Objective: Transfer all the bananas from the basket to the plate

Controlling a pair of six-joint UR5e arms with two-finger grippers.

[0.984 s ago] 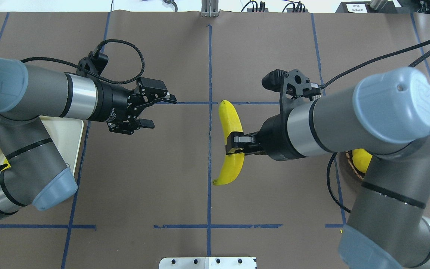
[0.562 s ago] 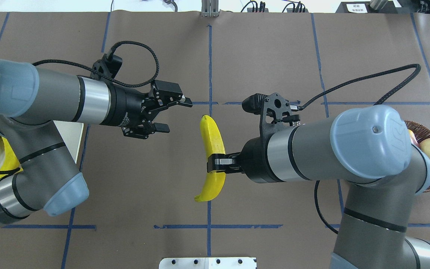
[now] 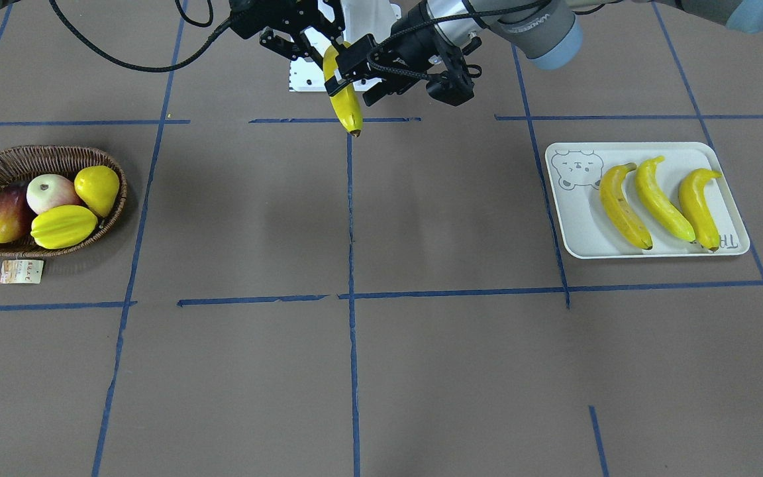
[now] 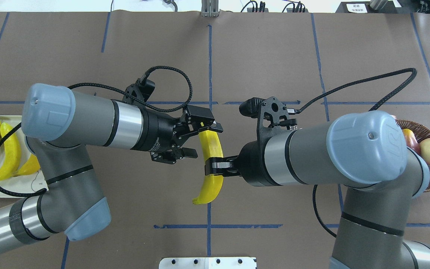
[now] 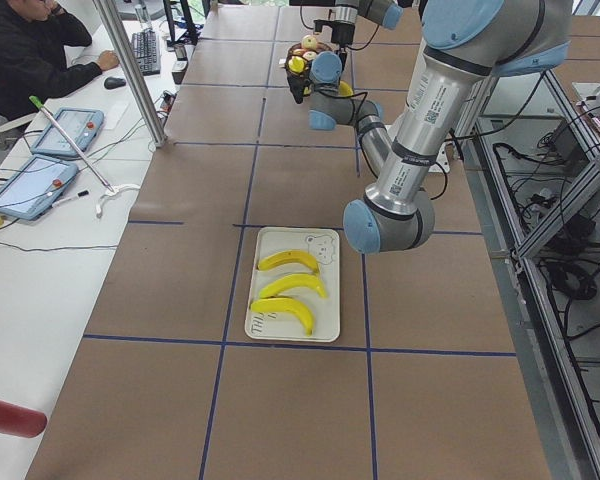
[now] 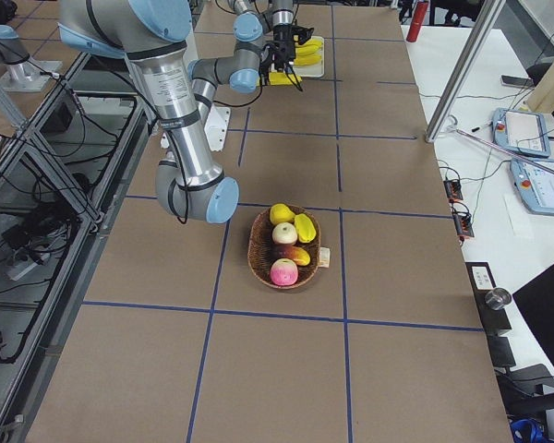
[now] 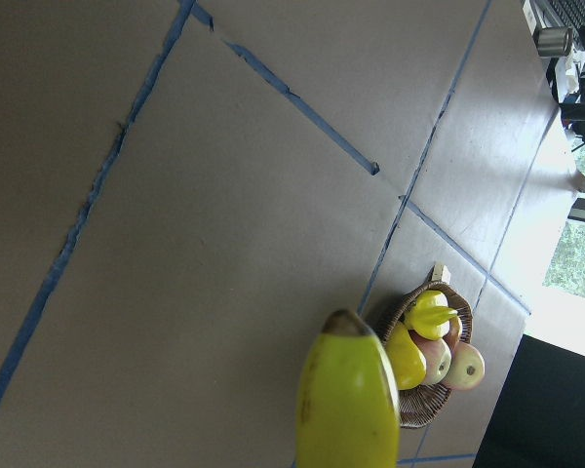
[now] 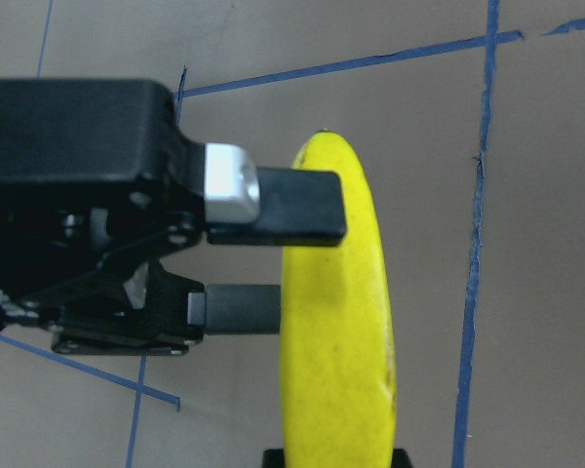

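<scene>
Three bananas plated; the fourth is held in mid-air between the two claws.

In the front-facing view three bananas (image 3: 661,199) lie side by side on the plate (image 3: 577,222) at the right of the frame; the basket (image 3: 37,154) at the left shows only other fruit (apples, a pear-like one, a starfruit) and no banana; so what is left, by this showing, is the one banana (image 4: 212,145) hanging over the table's middle. In the overhead view the right claw (image 4: 213,166) is clenched on the banana's midsection, reaching in from the frame's right; the left claw (image 4: 205,141) is released, jaws spread, at the banana's upper half from the frame's left; its upper finger crosses the banana's top end, its lower finger stops just left of the fruit; whether either touches cannot be told. The remainder looks like a handover and a carry to the plate.
</scene>
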